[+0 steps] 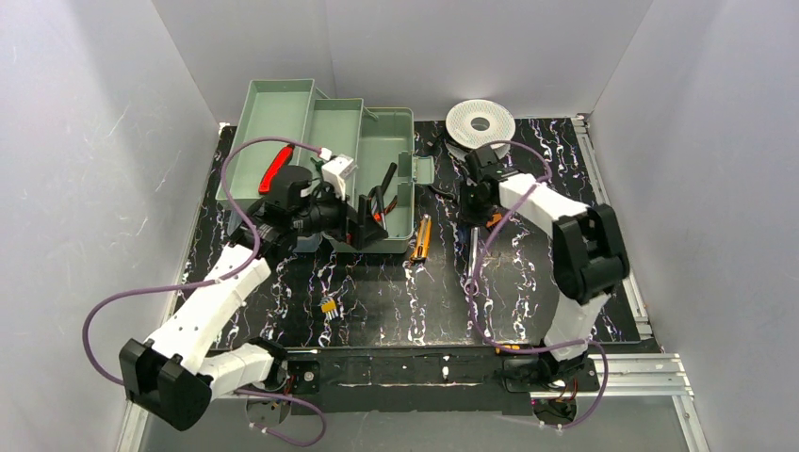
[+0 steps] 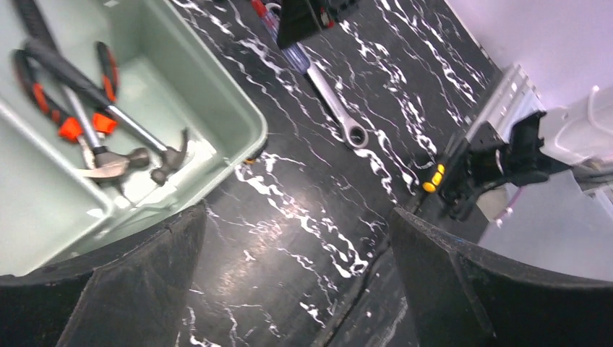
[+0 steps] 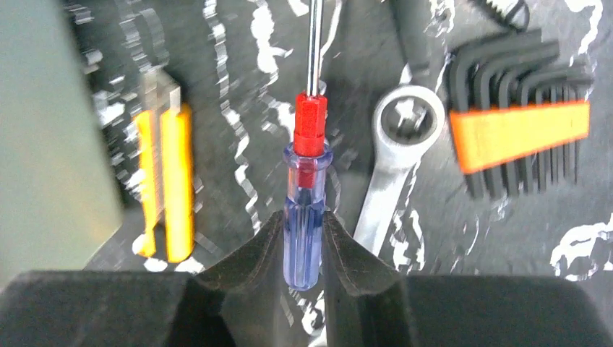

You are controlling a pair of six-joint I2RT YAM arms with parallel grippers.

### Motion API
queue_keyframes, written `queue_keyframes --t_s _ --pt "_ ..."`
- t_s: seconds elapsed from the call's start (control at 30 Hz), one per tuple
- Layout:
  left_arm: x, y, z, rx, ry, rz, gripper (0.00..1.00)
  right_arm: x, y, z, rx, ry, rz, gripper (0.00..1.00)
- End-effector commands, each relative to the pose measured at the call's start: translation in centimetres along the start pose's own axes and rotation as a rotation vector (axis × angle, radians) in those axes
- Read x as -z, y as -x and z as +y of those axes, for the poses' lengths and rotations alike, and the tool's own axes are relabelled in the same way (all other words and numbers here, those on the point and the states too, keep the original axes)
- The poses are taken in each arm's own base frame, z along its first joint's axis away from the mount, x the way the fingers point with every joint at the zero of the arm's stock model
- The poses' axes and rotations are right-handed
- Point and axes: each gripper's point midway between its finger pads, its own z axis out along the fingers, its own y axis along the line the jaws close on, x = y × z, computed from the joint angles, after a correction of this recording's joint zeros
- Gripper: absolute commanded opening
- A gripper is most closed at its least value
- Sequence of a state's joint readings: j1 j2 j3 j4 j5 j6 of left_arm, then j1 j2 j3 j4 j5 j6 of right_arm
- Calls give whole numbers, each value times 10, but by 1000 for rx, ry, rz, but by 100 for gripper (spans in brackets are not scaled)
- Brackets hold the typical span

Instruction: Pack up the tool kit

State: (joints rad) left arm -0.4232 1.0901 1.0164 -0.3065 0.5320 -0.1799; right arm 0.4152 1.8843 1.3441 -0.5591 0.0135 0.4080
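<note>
Right tool pinches one blue-handled screwdriver on the table, between one yellow knife and one wrench; left tool gapes empty beside the open green toolbox, which holds two hammers

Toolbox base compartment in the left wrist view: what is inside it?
Two hammers and orange-and-black-handled pliers lie in the toolbox base. Part of it is cut off by the picture edge.
</note>
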Motion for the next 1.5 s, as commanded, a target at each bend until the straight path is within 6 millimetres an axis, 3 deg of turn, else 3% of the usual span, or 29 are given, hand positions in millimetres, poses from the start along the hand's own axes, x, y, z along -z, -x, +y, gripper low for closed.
queue_keyframes --t_s 0.0,0.2,0.27,0.4,0.57,0.8,1.03,1.23,1.47 --pt "-2 9 -17 12 -5 16 98 69 28 45 -35 234 -190 1" --pt "-43 -10 -19 168 26 48 98 113 22 67 -81 412 -259 1" --pt "-59 -11 -29 200 -7 51 98 135 22 80 -87 510 -298 1" --pt "-82 1 -44 201 -47 25 98 184 16 107 -107 735 -355 1" --pt "-96 7 -44 196 -38 31 89 221 7 122 -118 884 -367 1" --pt "-102 13 -59 191 -113 17 81 230 -2 126 -124 944 -352 1" --pt "-101 24 -94 171 -299 -10 80 227 -5 124 -126 938 -355 1" --pt "-97 20 -95 178 -294 1 81 229 -4 117 -115 898 -400 1" --pt "-109 25 -96 220 -305 13 74 238 -11 129 -71 963 -391 1"
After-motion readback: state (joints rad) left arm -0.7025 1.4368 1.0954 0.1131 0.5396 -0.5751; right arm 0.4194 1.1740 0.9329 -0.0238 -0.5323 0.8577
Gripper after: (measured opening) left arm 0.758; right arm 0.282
